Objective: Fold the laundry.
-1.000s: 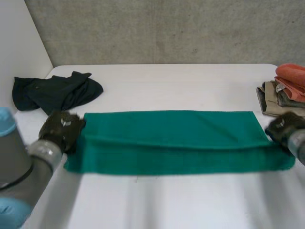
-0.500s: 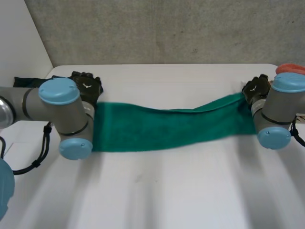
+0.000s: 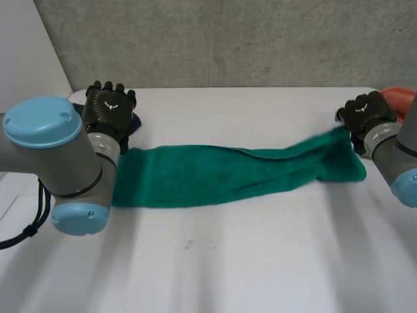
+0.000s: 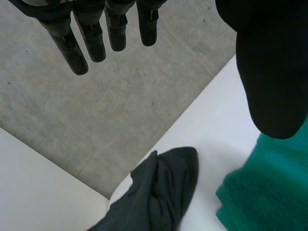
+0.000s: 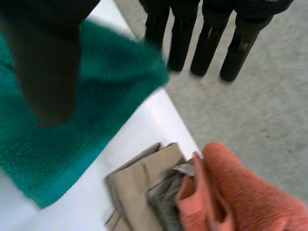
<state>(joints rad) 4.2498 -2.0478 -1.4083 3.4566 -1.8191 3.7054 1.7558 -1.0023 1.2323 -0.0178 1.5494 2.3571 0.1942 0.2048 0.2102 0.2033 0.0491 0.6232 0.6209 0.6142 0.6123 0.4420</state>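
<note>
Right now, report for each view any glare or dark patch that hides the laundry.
Head view: even light, no glare on the white table or green towel. Left wrist view: the left hand's thumb blocks part of the towel; the dark garment's folds show. Right wrist view: the right hand blocks some towel; the orange cloth and beige garment are well lit.

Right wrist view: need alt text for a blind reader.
The right hand, fingers straight and thumb apart, holds nothing above a white table. A green towel lies below the thumb, and a pile of tan, grey and orange clothes sits past the towel's corner.
</note>
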